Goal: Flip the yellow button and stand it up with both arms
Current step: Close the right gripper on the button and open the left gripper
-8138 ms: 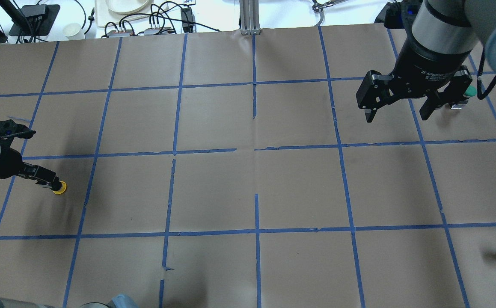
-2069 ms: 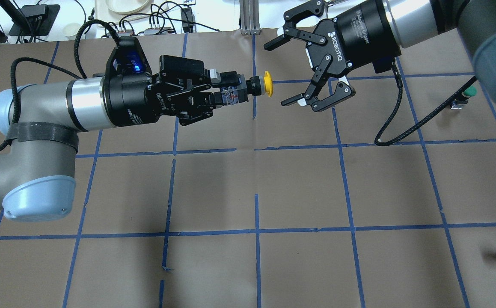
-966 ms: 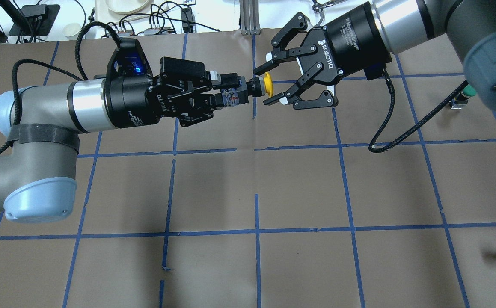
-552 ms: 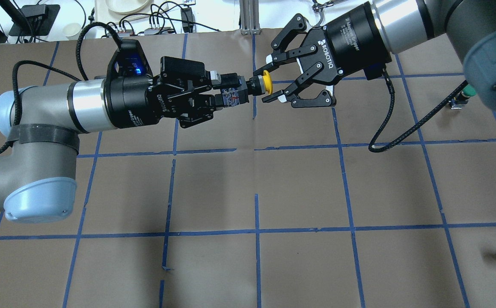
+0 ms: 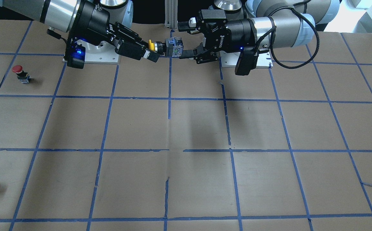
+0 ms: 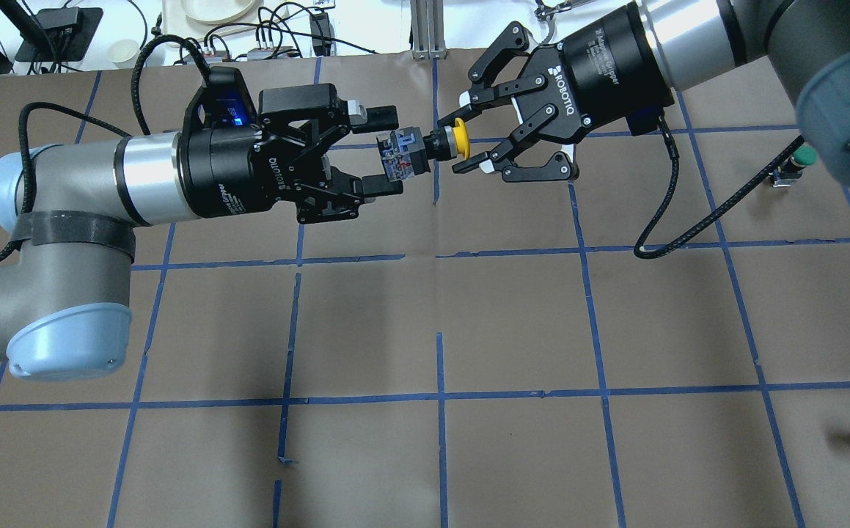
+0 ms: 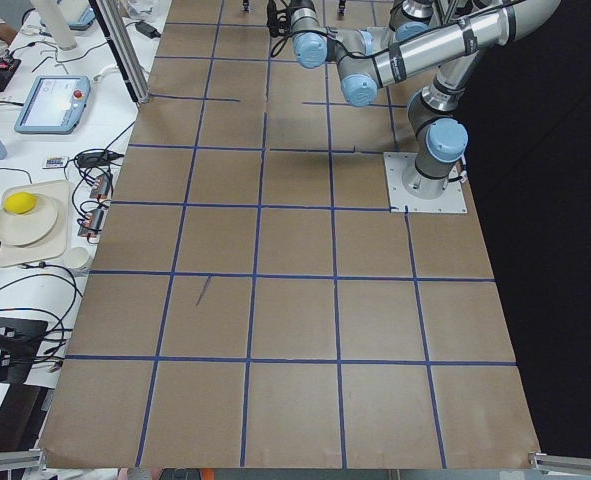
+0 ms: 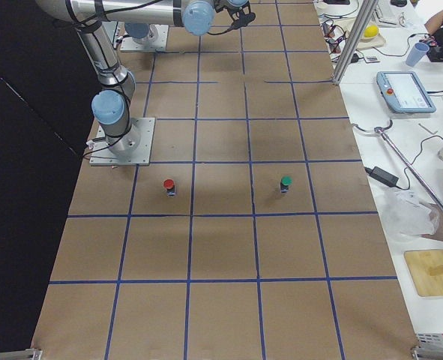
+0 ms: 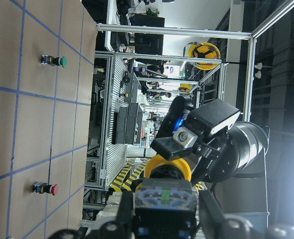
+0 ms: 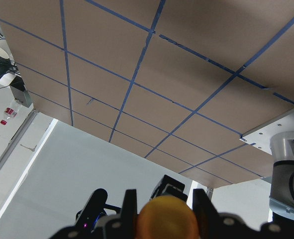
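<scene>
Yellow button (image 6: 425, 147) level in mid-air, right tool (image 6: 452, 144) clenched on its cap, left tool (image 6: 395, 150) spread open around its body

Bright, even light; soft shadows; wrist-view glare.

Overhead looks down over the bench (image 6: 513, 323) from 6 o'clock; front looks steeply back from 12; end views look along it from 9 and 3, far off; both close wrist cameras share the yellow button (image 9: 167, 167).
</scene>
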`<state>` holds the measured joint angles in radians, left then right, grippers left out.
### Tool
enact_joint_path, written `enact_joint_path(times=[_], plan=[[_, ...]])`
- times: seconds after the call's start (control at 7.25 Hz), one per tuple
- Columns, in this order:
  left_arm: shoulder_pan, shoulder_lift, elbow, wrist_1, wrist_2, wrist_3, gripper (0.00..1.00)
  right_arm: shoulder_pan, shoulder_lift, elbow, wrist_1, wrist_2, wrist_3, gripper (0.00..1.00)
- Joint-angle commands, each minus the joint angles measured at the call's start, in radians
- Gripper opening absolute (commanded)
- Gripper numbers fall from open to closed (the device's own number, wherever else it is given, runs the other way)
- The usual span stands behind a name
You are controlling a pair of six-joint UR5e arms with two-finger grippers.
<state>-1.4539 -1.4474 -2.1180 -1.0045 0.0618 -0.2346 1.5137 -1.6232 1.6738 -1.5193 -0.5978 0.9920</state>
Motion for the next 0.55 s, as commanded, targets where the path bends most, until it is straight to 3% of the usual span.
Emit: enact_joint_path(times=[0.0,0.14,0.28,0.41], plan=[[0.02,-0.001,0.006,0.023,0.074,0.005,1.0,-0.111,0.002,-0.005,-0.012,-0.072,-0.036,0.09],[0.02,-0.001,0.015,0.024,0.248,0.001,1.0,-0.166,0.005,-0.002,-0.012,-0.136,-0.179,0.07],[0.018,-0.007,0.039,0.023,0.348,0.0,1.0,-0.2,0.014,0.0,-0.012,-0.236,-0.308,0.05],[0.009,-0.03,0.093,0.005,0.46,-0.014,1.0,-0.219,0.02,0.0,-0.012,-0.386,-0.435,0.05]])
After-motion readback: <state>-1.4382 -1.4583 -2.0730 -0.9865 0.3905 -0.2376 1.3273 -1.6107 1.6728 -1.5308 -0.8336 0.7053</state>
